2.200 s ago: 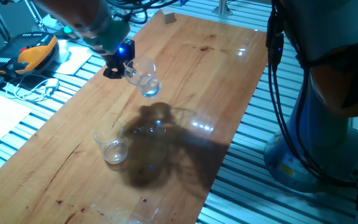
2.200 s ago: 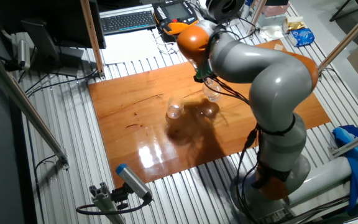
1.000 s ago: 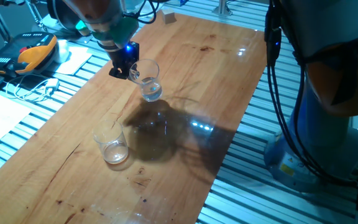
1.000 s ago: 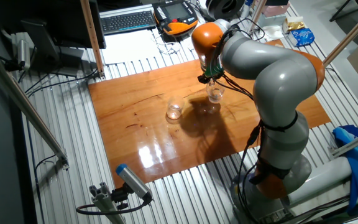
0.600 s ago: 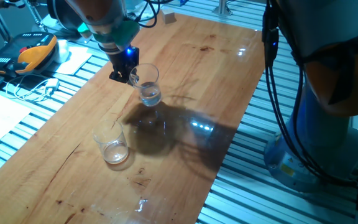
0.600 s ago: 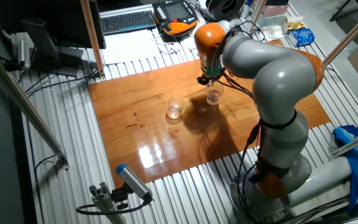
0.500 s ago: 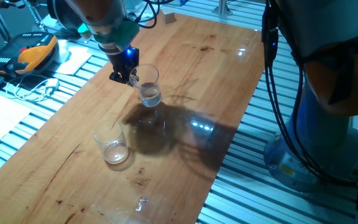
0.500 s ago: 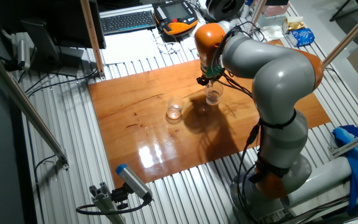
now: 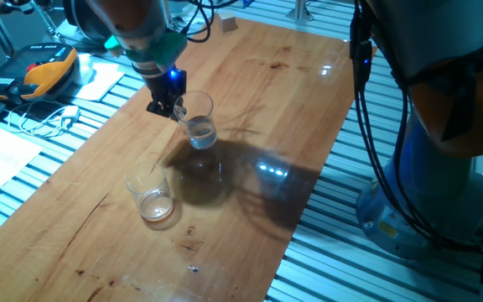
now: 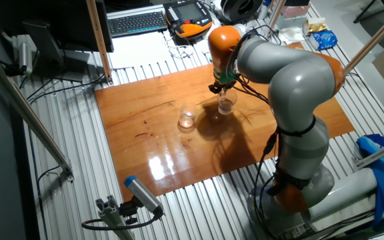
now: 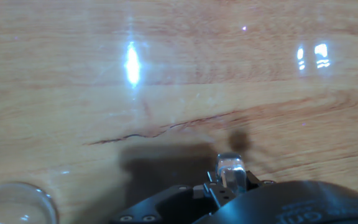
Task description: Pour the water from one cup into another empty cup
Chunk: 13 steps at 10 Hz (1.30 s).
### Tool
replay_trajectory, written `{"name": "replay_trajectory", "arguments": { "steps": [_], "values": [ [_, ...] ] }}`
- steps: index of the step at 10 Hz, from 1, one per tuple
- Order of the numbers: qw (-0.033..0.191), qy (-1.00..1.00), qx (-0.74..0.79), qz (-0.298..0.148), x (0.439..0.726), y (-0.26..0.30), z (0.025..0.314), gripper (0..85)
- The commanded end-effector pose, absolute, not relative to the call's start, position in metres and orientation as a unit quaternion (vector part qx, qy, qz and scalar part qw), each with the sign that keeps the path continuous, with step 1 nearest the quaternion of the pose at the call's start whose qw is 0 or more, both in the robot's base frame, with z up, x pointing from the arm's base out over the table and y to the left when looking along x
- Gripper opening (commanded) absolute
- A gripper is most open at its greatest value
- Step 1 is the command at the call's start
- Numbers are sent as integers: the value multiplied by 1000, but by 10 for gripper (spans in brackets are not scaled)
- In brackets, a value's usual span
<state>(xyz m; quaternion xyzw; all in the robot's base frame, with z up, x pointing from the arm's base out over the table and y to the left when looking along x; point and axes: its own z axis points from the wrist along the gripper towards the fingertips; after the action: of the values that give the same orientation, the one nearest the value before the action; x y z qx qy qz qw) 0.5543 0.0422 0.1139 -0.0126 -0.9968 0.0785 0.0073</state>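
My gripper is shut on the looped handle of the clear glass mug and holds it upright just above the wooden table. A little clear water lies in the mug's bottom. The handleless clear tumbler stands upright on the table, nearer the front edge and a little left of the mug, apart from it. In the other fixed view the mug hangs right of the tumbler. In the hand view the mug's handle shows between my fingers, and the tumbler's rim is at bottom left.
An orange teach pendant, cables and papers lie left of the table. A small wooden block sits at the table's far end. A keyboard lies behind the table. My arm's base stands at the table's right edge.
The mug has gone from tilted to upright. My gripper has carried it a little down, closer to the tumbler. The tumbler has not moved.
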Motion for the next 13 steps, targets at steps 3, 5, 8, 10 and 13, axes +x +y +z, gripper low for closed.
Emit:
{"name": "replay_trajectory", "arguments": {
  "steps": [3, 5, 8, 10, 13],
  "values": [
    [23, -998, -12, 62, 551, 57, 110, 0],
    [27, -998, -13, 59, 550, 64, 107, 0],
    [25, -998, -13, 58, 547, 69, 100, 0],
    [22, -998, -7, 55, 548, 63, 94, 0],
    [23, -999, 1, 47, 547, 61, 90, 0]
  ]
}}
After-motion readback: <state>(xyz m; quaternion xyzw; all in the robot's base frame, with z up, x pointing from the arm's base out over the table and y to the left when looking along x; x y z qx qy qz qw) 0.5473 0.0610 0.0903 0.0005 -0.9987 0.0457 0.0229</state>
